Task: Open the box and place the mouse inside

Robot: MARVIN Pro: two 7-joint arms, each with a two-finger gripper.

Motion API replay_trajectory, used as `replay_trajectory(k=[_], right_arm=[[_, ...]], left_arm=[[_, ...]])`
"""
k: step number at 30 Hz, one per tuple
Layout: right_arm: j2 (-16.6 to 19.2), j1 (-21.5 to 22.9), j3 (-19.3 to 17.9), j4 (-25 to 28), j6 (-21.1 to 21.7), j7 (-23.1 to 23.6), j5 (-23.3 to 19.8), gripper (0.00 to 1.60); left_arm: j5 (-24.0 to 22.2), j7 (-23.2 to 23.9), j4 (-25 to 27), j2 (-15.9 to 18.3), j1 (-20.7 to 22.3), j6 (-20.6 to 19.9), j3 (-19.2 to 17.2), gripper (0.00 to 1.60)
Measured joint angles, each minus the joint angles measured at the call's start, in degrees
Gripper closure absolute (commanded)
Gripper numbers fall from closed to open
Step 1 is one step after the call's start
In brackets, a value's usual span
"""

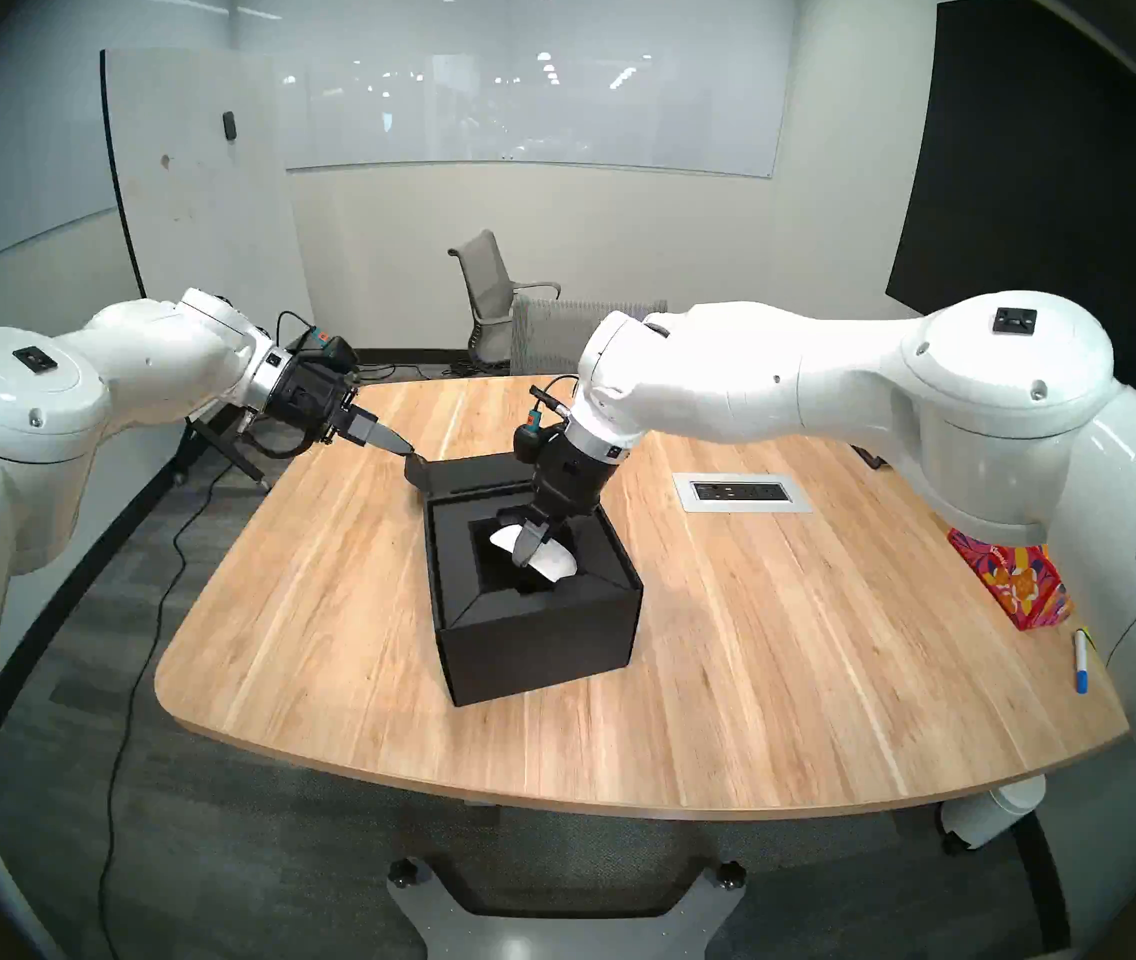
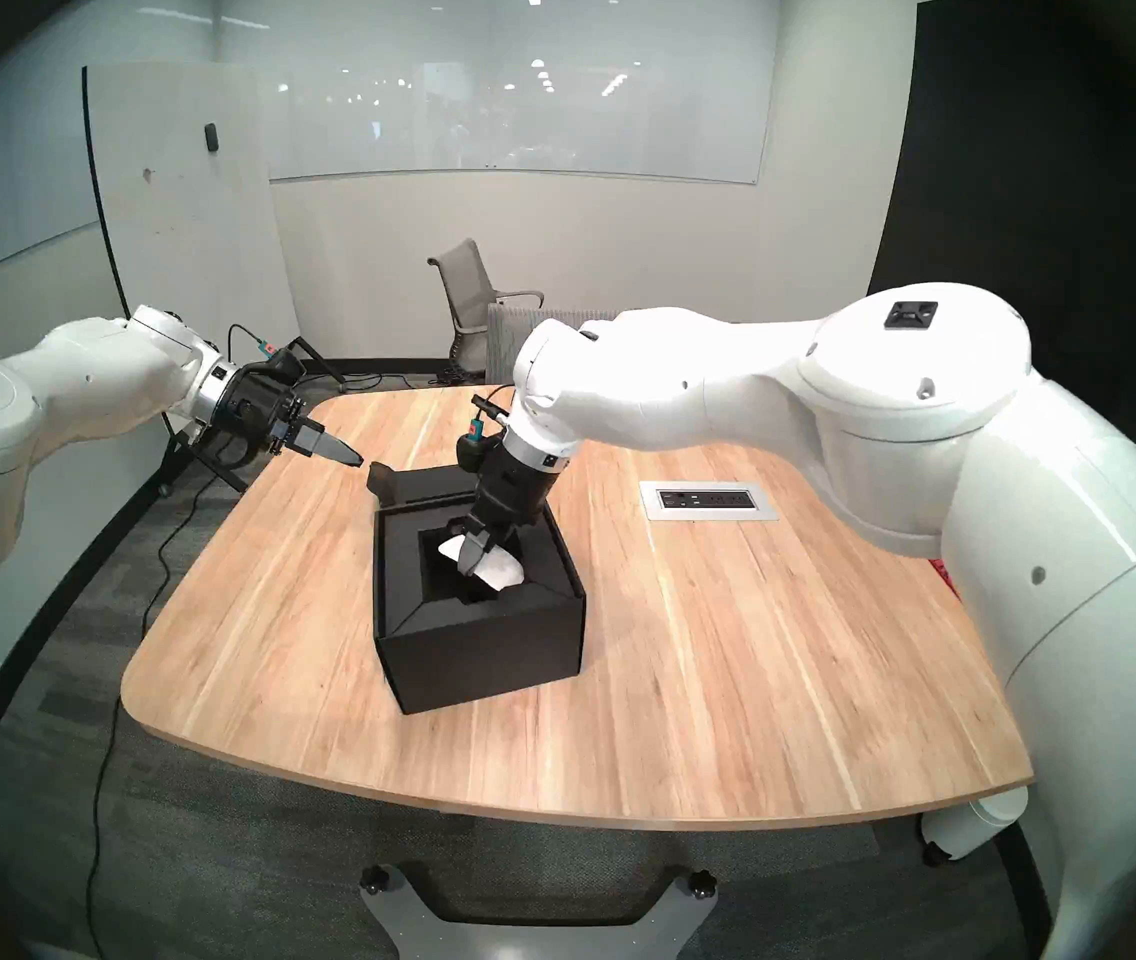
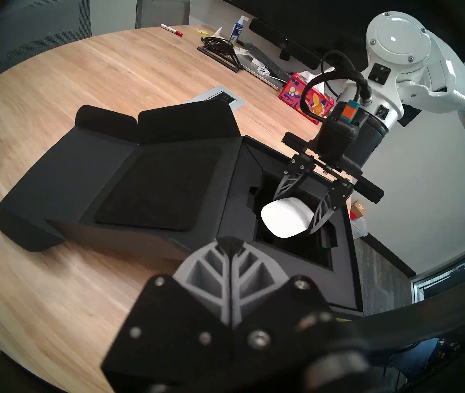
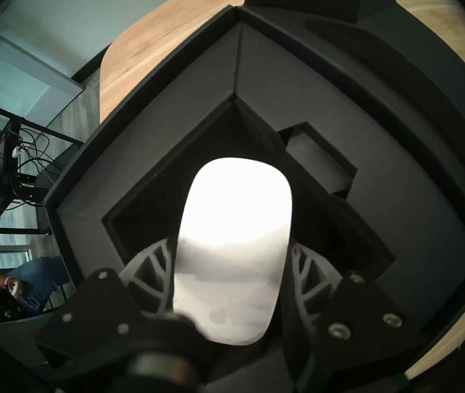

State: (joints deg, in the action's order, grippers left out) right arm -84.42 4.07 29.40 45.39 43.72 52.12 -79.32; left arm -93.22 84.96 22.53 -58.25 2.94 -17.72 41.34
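Note:
The black box (image 1: 537, 633) (image 2: 482, 654) stands mid-table with its lid (image 1: 461, 477) (image 3: 154, 185) folded back flat behind it. My right gripper (image 1: 537, 557) (image 2: 475, 557) (image 3: 293, 216) (image 4: 231, 245) reaches down into the top and is shut on the white mouse (image 1: 555, 564) (image 2: 499, 567) (image 3: 285, 218) (image 4: 234, 228). It holds the mouse by its long sides, tilted, over the square recess in the box (image 4: 395, 185) insert. My left gripper (image 1: 406, 447) (image 2: 354, 456) (image 3: 230, 243) is shut and empty, its tip beside the lid's far-left flap; I cannot tell if it touches.
A red floral tissue box (image 1: 1022, 584) and a blue-capped marker (image 1: 1081, 661) lie at the table's right edge under my right arm. A power outlet panel (image 1: 742, 492) is set into the tabletop. A red marker (image 3: 171, 30), a spray bottle (image 3: 237, 29) and cables lie at one table end in the left wrist view.

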Motion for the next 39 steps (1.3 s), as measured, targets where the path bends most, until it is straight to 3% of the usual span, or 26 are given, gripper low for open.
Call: replay_trajectory(k=[1, 3, 4, 12, 15, 16, 18, 21, 26, 33, 39], right_arm=[[-0.15, -0.25, 0.03, -0.41, -0.14, 0.36, 0.19, 1.60], [-0.35, -0.60, 0.05, -0.99, -0.28, 0.85, 0.42, 1.00], [-0.40, -0.68, 0.05, -1.13, -0.31, 0.97, 0.49, 0.88], [-0.89, -1.11, 0.05, -2.33, -0.58, 2.35, 1.54, 0.78], [-0.91, -1.11, -0.01, -2.38, -0.58, 2.56, 1.80, 0.51], [-0.91, -1.11, -0.04, -2.38, -0.58, 2.64, 1.89, 0.19], [-0.89, -1.11, -0.12, -2.37, -0.58, 2.77, 2.03, 0.09], [-0.79, -1.04, -0.37, -2.21, -0.52, 3.04, 2.08, 0.00], [-0.54, -0.86, -0.57, -1.79, -0.13, 3.07, 2.19, 0.00], [-0.24, -0.56, -0.81, -1.05, 0.54, 2.38, 2.52, 0.30], [0.32, 0.26, -1.07, 0.05, 1.20, 1.21, 3.09, 0.29]], left_arm=[[0.01, 0.00, 0.00, 0.00, 0.00, 0.00, -0.01, 1.60], [0.03, 0.00, 0.00, 0.00, -0.01, 0.00, -0.03, 1.60], [0.03, 0.00, 0.00, 0.00, -0.01, -0.01, -0.03, 1.60], [0.10, 0.00, 0.00, 0.01, -0.01, -0.02, -0.10, 1.60], [0.12, 0.00, 0.00, 0.01, -0.01, -0.03, -0.12, 1.60], [0.12, 0.00, 0.00, 0.01, -0.01, -0.03, -0.12, 1.60], [0.14, 0.00, 0.00, 0.02, -0.02, -0.03, -0.14, 1.60], [0.16, 0.00, 0.00, 0.02, -0.03, -0.04, -0.16, 1.60], [0.18, 0.00, 0.00, 0.02, -0.03, -0.04, -0.18, 1.60], [0.20, 0.00, 0.00, 0.03, -0.03, -0.05, -0.22, 1.60], [0.22, 0.00, 0.00, 0.03, -0.05, -0.05, -0.24, 1.60]])
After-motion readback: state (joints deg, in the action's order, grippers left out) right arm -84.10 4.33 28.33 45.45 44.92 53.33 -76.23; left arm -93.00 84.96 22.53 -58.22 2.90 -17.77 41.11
